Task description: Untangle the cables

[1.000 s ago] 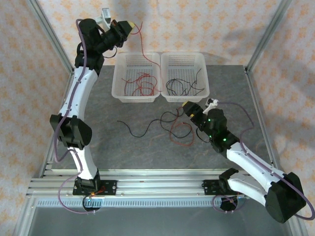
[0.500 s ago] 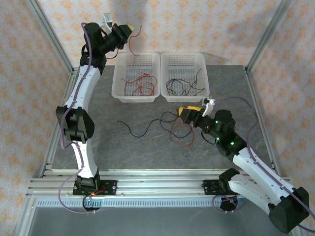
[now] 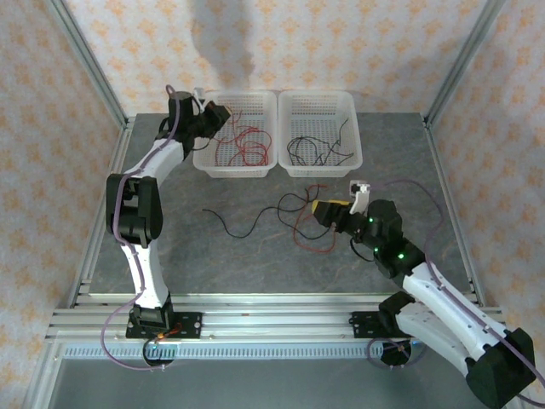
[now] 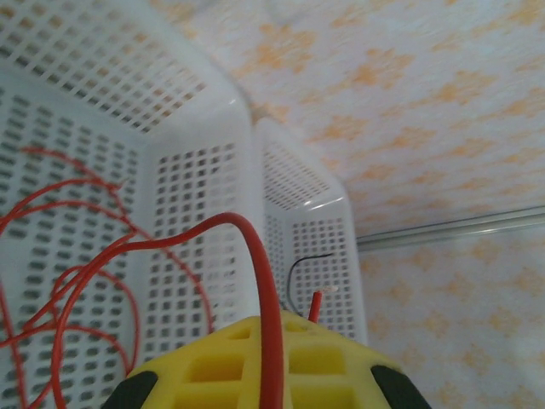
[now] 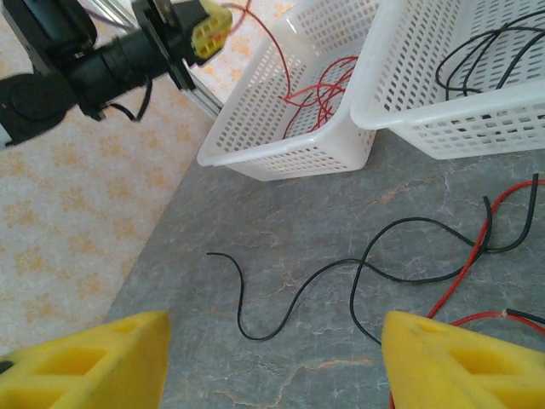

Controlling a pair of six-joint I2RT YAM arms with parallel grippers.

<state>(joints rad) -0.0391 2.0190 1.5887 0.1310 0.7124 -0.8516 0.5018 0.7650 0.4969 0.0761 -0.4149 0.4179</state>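
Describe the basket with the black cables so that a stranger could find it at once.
At the far edge of the grey table, two white mesh containers stand side by side. Take the right basket. It holds only black cables, while the left basket holds red cables.
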